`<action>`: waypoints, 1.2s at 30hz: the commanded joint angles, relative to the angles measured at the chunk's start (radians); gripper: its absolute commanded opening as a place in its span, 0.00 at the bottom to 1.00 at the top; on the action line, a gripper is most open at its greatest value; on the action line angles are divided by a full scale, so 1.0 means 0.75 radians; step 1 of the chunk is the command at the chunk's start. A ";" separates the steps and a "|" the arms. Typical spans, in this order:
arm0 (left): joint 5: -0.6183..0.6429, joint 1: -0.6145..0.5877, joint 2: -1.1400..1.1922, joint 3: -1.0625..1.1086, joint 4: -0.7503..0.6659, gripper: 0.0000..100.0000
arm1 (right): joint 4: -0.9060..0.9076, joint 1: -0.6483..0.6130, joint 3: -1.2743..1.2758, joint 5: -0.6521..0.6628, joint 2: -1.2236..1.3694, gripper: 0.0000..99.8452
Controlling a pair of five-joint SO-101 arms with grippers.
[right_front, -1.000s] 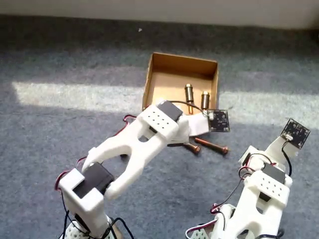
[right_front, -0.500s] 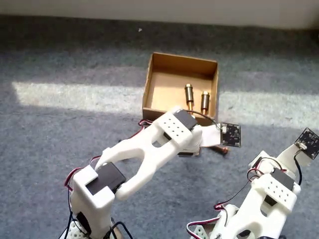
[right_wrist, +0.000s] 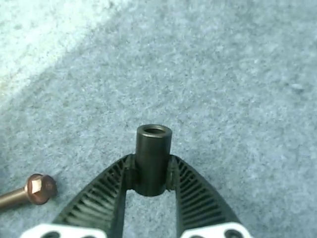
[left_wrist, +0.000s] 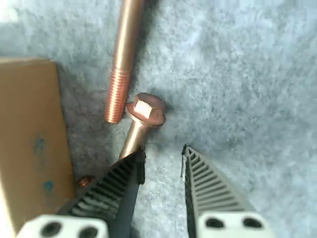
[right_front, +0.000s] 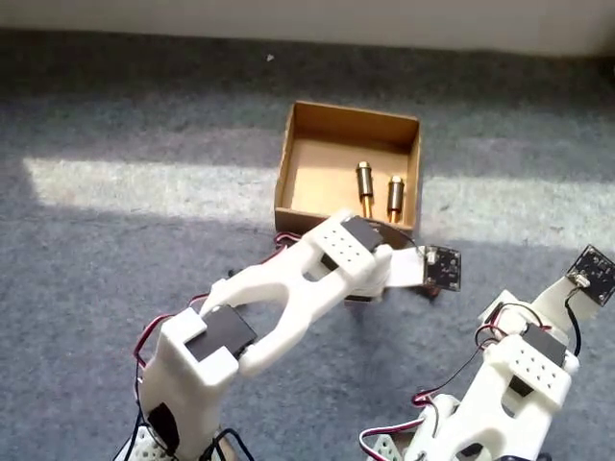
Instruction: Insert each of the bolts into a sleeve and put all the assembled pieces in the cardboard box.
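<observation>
Carpet (right_front: 96,288) lies grey under both my arms. My left jaws hang open over a copper bolt (left_wrist: 145,110), one tip at its shank, with a second bolt (left_wrist: 124,59) just beside it and the cardboard box (left_wrist: 29,124) close by. My right jaws are clamped on a dark sleeve (right_wrist: 152,158), and two assembled pieces (right_front: 365,181) lie side by side inside the box.

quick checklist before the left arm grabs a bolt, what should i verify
1. Left gripper open: ok.
2. Nearer bolt centred in its gap: not ok, the shaft lies by one finger.
3. Other bolt clear of it: cannot tell, its threads sit close to the head.
4. Sleeve clamped in right gripper, bore unblocked: ok.
5. Cardboard box has room beside the two assembled pieces: ok.
</observation>
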 commanded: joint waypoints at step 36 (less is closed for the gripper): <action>0.155 -0.144 -0.185 -0.210 0.227 0.01 | -0.030 -0.042 -0.075 0.014 -0.040 0.01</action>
